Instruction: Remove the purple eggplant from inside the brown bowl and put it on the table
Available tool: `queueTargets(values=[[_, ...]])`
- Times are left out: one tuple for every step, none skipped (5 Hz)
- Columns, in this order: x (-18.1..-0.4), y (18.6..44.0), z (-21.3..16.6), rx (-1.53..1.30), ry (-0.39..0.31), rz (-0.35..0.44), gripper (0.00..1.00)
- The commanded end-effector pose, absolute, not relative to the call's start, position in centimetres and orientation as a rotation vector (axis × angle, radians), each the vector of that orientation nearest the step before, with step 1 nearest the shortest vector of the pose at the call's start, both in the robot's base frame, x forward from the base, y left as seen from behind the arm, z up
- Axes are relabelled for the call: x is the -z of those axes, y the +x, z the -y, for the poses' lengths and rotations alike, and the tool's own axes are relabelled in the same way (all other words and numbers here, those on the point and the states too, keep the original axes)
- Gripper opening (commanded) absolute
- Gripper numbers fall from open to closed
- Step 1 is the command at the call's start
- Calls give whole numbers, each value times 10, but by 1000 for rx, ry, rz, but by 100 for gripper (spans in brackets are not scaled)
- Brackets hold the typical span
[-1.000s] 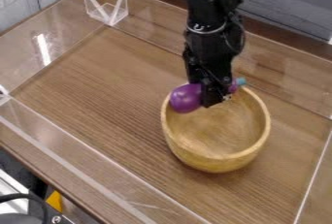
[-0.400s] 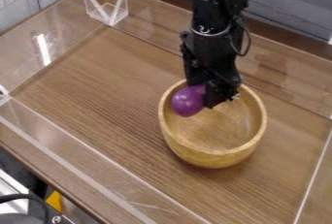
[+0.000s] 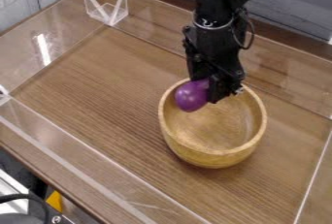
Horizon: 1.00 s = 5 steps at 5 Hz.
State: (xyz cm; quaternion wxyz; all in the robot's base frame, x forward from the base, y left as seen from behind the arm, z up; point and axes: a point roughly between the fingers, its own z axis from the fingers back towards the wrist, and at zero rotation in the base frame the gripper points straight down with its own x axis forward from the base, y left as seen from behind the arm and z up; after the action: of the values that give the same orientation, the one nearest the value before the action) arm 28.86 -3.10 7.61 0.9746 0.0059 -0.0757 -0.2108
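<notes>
Filling most of the view, a brown wood-grain table [image 3: 104, 92] with clear acrylic walls along its edges carries everything here. A black robot arm [image 3: 215, 15] comes down from the table's far edge, pointing straight downward. Toward the table's near right corner sits a round, light tan wooden bowl [image 3: 215, 131] with visible grain and a thick rim; its inside looks bare. At the lower end of the arm, the black hand [image 3: 208, 90] hangs just over the far rim of the bowl, clenched on a small, glossy purple toy eggplant [image 3: 192, 96]. The rounded purple body sticks out on the side of the hand toward the table's left edge, above the bowl's far-left rim and lifted clear of the bowl's floor. Whether it touches the rim cannot be told. Near the table's far left corner stands a small clear acrylic piece [image 3: 107, 7], folded in a V shape, well apart from the bowl.
</notes>
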Motion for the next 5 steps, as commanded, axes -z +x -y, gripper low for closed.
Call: queueTargets(values=[[-99,296,29,475,16,218,0],[-107,296,25,519,10,230,0],[-108,296,28,489,17,237,0],[-106,296,30,460,22,236,0],[-114,290,24,426,27,237,0]])
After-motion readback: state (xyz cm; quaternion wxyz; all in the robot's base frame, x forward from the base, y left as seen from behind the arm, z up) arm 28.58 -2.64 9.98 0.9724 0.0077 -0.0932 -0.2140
